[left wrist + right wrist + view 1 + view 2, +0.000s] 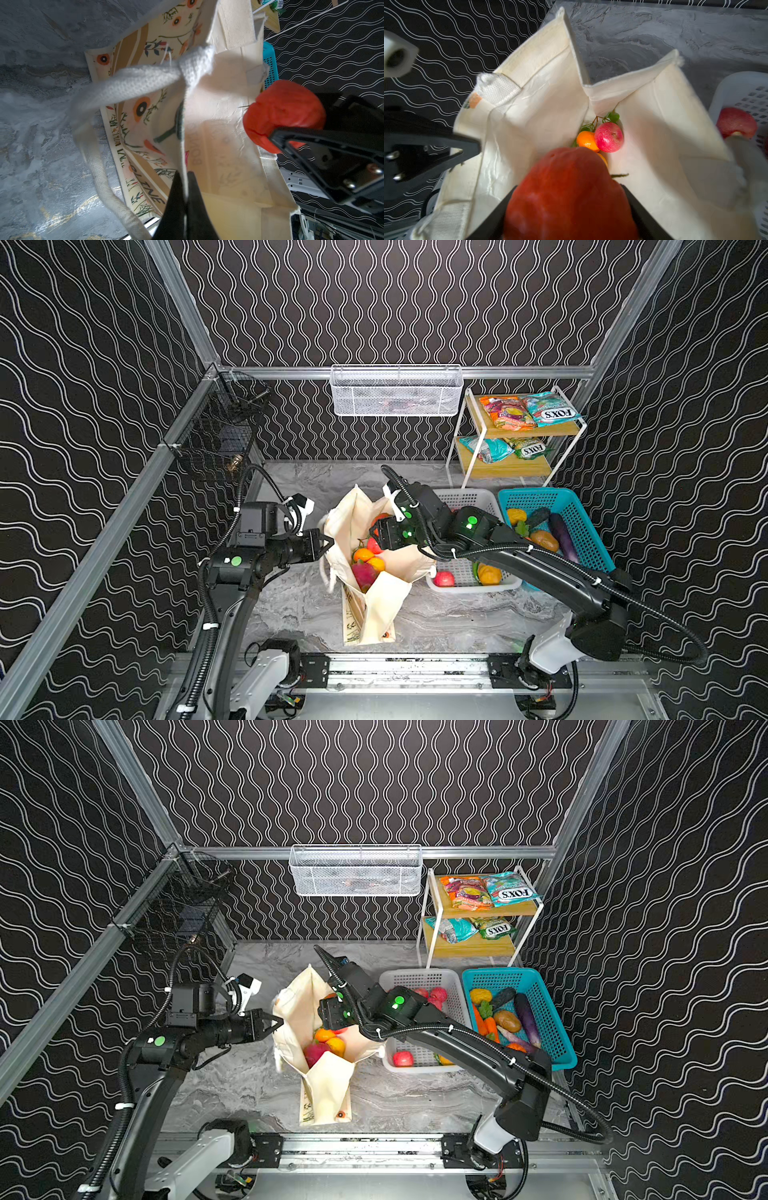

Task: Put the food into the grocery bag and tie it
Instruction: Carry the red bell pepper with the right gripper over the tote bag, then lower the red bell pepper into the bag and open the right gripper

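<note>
Table (pixel 449 614): grey marble top. The bag (pixel 384 610) stands open mid-table, close against the white basket (pixel 473 588); can't tell if they touch. The teal basket (pixel 584 526) sits on the far side of the white one, and the rack (pixel 532 432) is behind both at the back wall.

Left gripper (pixel 328 545): both top views only put it at the bag's left rim. The left wrist view shows the grip itself, fingers (pixel 176 193) closed tight with the rim fabric pinched between them, and a handle (pixel 135 83) hanging loose outside.

Right gripper (pixel 569 195): clamped on a tomato (pixel 282 112), jaws spread wide around it, over the bag's mouth. The top views barely show this because the wrist covers most of the tomato. Both wrist views show it clearly.

Bag contents: the top views show an orange (pixel 363 554) and a dragon fruit (pixel 364 576). In the right wrist view the tomato blocks the dragon fruit, but a pink-red fruit (pixel 608 137) shows beside the orange at the bottom.

Packets (pixel 548 409) lie on both rack shelves, well apart from the bag.
</note>
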Robot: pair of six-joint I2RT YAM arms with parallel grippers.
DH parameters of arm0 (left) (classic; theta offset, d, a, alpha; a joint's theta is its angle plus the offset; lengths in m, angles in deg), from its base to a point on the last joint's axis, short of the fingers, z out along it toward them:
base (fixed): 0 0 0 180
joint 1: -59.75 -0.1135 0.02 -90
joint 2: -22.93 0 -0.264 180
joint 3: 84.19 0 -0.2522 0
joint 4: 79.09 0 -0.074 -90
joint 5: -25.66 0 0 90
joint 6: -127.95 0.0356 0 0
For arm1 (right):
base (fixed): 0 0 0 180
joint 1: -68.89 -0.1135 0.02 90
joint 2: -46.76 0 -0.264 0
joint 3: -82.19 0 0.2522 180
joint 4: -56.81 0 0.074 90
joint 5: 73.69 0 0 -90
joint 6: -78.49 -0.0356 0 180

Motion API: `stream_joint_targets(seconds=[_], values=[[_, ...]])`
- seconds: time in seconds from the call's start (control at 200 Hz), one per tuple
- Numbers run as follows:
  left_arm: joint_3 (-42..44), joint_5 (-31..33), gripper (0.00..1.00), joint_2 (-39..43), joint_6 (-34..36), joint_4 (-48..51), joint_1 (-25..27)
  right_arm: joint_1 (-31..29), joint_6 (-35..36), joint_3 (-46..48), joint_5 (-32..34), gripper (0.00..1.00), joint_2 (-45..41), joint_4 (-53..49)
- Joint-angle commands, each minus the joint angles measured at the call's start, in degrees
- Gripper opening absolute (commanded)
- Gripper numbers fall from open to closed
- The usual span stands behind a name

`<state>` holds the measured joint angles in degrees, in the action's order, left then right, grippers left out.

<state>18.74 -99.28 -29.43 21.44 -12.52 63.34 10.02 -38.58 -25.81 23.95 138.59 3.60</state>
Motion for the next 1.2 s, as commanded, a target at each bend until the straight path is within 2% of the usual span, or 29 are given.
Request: stream_joint_targets(seconds=[0.0, 0.591, 0.926, 1.191], values=[[-0.70, -0.48, 0.00, 0.18, 0.74, -0.64, -0.08, -0.47, 1.49, -0.70, -1.56, 0.51, 1.71, 0.59], [1.11, -0.56, 0.00, 0.07, 1.22, -1.40, -0.08, -0.89, 5.44, 0.63, -6.20, 0.51, 10.53, 3.05], [0.82, -2.24, 0.00, -0.30, 1.40, -1.91, -0.07, -0.90, 10.36, 2.13, -6.90, 0.51, 14.72, 5.03], [0.14, -2.02, 0.00, 0.21, 1.48, -1.15, -0.08, -0.81, 11.37, 3.62, -6.83, 0.51, 18.51, 6.49]])
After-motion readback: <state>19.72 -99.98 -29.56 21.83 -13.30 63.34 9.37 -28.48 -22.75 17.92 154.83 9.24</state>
